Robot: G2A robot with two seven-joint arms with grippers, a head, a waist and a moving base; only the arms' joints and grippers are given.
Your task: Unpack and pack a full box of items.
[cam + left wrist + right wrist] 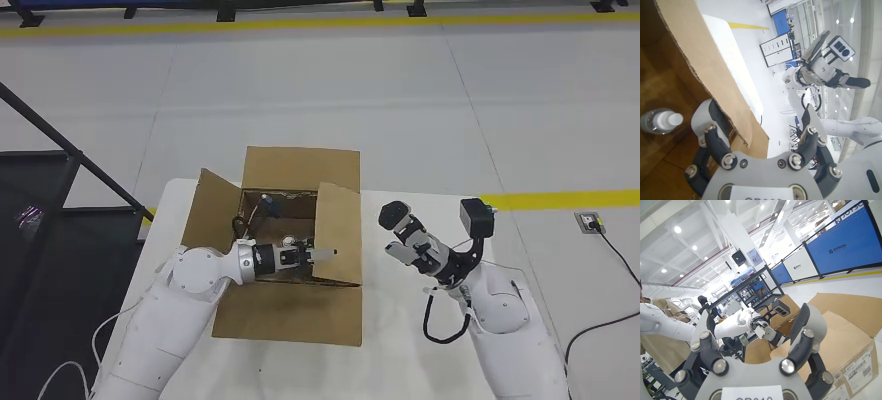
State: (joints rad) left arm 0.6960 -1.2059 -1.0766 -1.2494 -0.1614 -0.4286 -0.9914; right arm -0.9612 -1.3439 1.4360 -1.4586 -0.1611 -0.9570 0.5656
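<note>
The left end effector [755, 106] is nearest, its fingers spread wide and gripping nothing. They straddle the inward-leaning flap [702, 56] of the box [290, 310]. The inner finger [711, 115] is inside the box against the cardboard's inner face, and the other finger stands clear on the outer side. That placement reads as preparation either to pinch the flap or to press it outward, so the opening stays free for reaching in. With the fingers this far apart, the flap is only bracketed, not held. Just past the inner finger and deeper in the box, a capped bottle [660, 121] stands upright on the box floor, apart from the finger. Its upright pose and free neck should make it easy to take from above once the flap is out of the way. The unpacking looks barely begun, since the bottle is not yet out. The box rests on the white tabletop [385, 320] with its other flaps folded open. Beyond the flap's outer side and well apart from the left end effector, the right end effector [405, 235] hangs raised over the tabletop. It is also wide open and empty, and it is turned toward the box. It seems to keep the arms from crowding each other at the opening, while staying close enough to reach in when the way is clear.
</note>
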